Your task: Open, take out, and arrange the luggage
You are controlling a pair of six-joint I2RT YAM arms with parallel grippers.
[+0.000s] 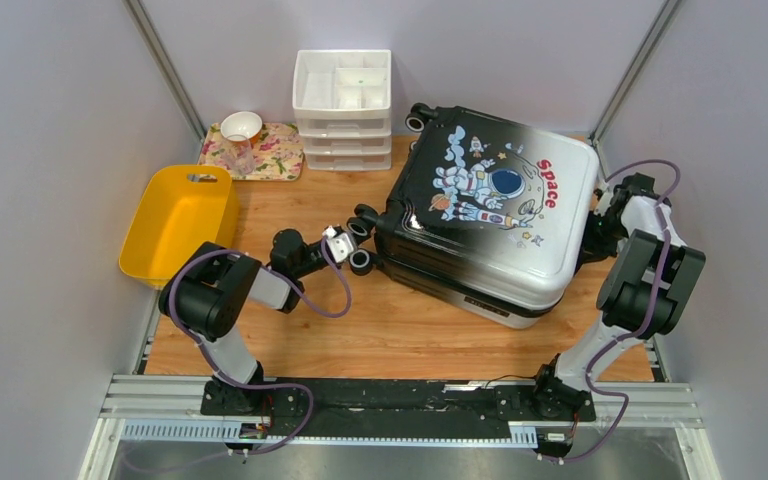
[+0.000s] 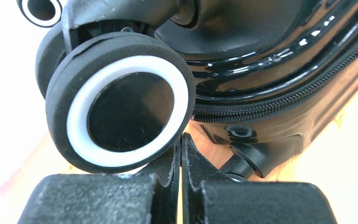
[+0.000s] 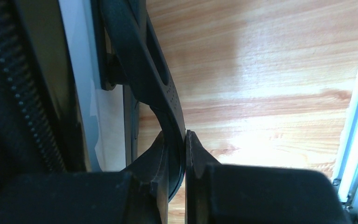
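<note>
1. The luggage [image 1: 490, 215] lies flat and closed on the desk [image 1: 400, 330], astronaut print up, with its wheels toward your left arm. Nothing has come out of it yet.
2. Your right gripper [image 3: 185, 140] is pinched onto the black handle [image 3: 154, 70] at the case's right edge. The bite sits near the fingertips, so I judge it could slip under a hard tug. Pull steadily along the handle's line, not sideways.
3. Your left gripper [image 2: 182, 140] is closed with nothing between its fingers, its tip just under a wheel [image 2: 121, 102] at the left end. Use it as a stop against the shell, so the case does not slide or spin when the right arm pulls.
4. The zipper [image 2: 279, 100] looks closed along the stretch of seam that the left wrist view shows, and no pull tab shows in any view. Turn the case only far enough to bring the pull into sight.
5. Mind the wheels: pushed on, they will likely roll rather than hold.
</note>
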